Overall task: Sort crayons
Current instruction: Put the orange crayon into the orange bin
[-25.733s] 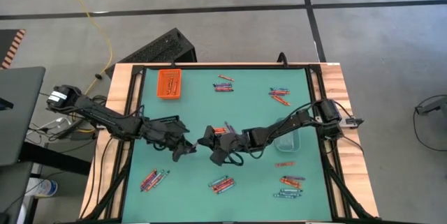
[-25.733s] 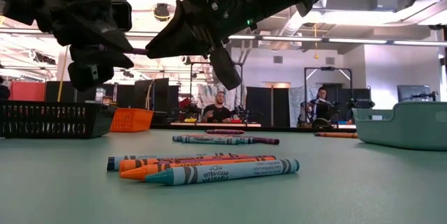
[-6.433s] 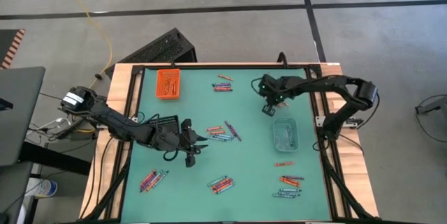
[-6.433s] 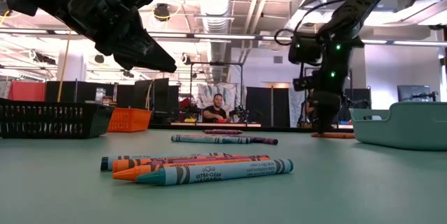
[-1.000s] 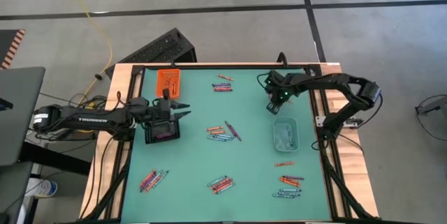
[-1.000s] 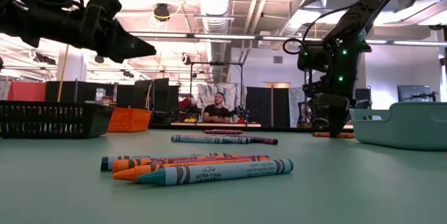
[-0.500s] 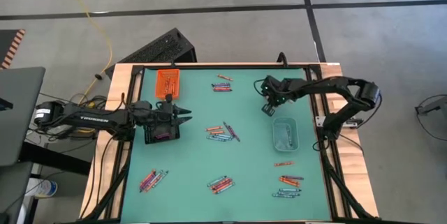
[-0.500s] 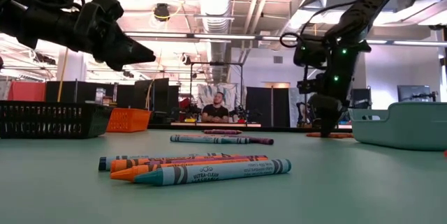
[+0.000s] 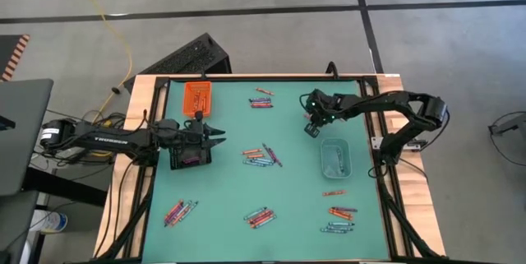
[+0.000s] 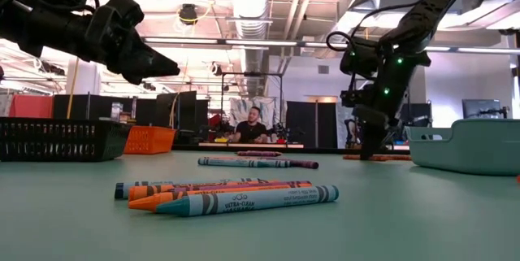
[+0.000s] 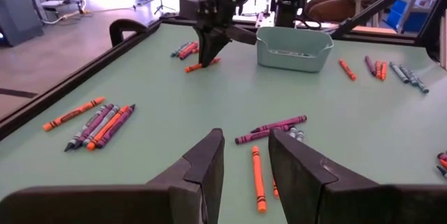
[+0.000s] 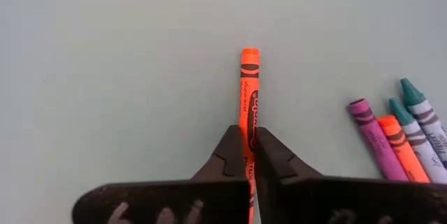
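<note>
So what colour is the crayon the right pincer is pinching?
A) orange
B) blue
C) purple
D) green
A: in the right wrist view the right pincer is shut on an orange crayon that sticks out past its tips, lying on the green table.

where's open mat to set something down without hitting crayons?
Widest bare stretch: between the mid-mat pile and the front crayon clusters. Also bare between the orange tray and the far-edge crayons. Crowded: mid-mat pile, front-right around the clear tray, and where the right gripper pinches an orange crayon.
</note>
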Tool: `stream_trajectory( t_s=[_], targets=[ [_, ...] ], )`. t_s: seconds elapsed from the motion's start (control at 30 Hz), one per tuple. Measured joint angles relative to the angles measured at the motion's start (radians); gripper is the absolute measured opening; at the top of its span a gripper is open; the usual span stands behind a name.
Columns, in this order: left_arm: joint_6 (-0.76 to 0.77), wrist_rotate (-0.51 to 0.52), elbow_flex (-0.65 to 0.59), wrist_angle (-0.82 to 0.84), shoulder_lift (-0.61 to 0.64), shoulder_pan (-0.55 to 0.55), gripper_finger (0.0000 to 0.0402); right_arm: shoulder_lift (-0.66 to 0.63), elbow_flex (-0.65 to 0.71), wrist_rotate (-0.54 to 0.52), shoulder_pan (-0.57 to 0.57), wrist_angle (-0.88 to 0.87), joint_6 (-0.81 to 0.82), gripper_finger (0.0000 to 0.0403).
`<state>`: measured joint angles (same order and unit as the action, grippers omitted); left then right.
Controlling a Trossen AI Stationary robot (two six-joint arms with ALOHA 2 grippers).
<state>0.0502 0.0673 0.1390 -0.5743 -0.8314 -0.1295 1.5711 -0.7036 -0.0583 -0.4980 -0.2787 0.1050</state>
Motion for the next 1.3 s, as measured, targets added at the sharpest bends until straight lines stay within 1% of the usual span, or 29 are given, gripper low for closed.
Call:
stream_trajectory(
  t_s=[0.13,0.2,0.27,0.37,0.43,0.5,0.63,0.7,0.83,0.97,1.03,1.1,1.2,1.3],
  targets=[
    [-0.009,0.0,0.0,0.0,0.0,0.0,0.0103,0.008,0.0,0.015,0.0,0.003,-0.014,0.0028],
    [-0.008,0.0,0.0,0.0,0.0,0.0,0.0103,0.022,-0.001,0.023,0.0,0.009,-0.015,0.0023],
    [-0.003,0.0,0.0,0.001,0.0,0.0,0.0103,0.039,-0.002,0.032,0.0,0.025,-0.024,0.0011],
    [-0.01,0.0,0.0,0.004,0.0,0.0,0.0103,0.044,0.0,0.044,-0.001,0.081,-0.035,0.0005],
    [-0.016,0.0,0.0,-0.001,0.0,0.0,0.0103,0.026,0.003,0.054,-0.001,0.125,-0.042,0.0006],
    [-0.018,0.0,0.0,-0.009,0.0,0.0,0.0103,0.003,0.008,0.085,0.001,0.168,-0.055,0.0005],
    [-0.011,0.0,0.001,-0.029,0.0,0.0,0.0103,-0.066,0.003,0.199,0.005,0.33,-0.053,0.0003],
    [-0.005,0.0,0.001,-0.027,0.0,0.0,0.0103,-0.081,0.003,0.265,0.024,0.425,-0.034,0.0002],
    [0.014,-0.001,0.001,-0.067,-0.011,0.001,0.0103,-0.084,0.003,0.357,0.126,0.706,0.006,0.0002],
    [0.012,-0.015,0.001,-0.201,-0.062,0.015,0.0103,-0.044,0.002,0.356,0.268,0.986,0.002,0.0002],
    [0.004,-0.044,0.001,-0.277,-0.1,0.026,0.0103,-0.019,0.002,0.329,0.331,1.104,-0.006,0.0002],
    [0.002,-0.092,0.001,-0.381,-0.151,0.04,0.0103,0.01,-0.013,0.275,0.383,1.19,-0.009,0.0002],
    [-0.001,-0.153,0.001,-0.52,-0.239,0.063,0.0103,0.066,-0.054,0.22,0.436,1.22,-0.03,0.0001],
    [-0.001,-0.161,0.003,-0.621,-0.328,0.085,0.0103,0.128,-0.114,0.215,0.465,1.223,-0.035,0.0001]
  ],
)
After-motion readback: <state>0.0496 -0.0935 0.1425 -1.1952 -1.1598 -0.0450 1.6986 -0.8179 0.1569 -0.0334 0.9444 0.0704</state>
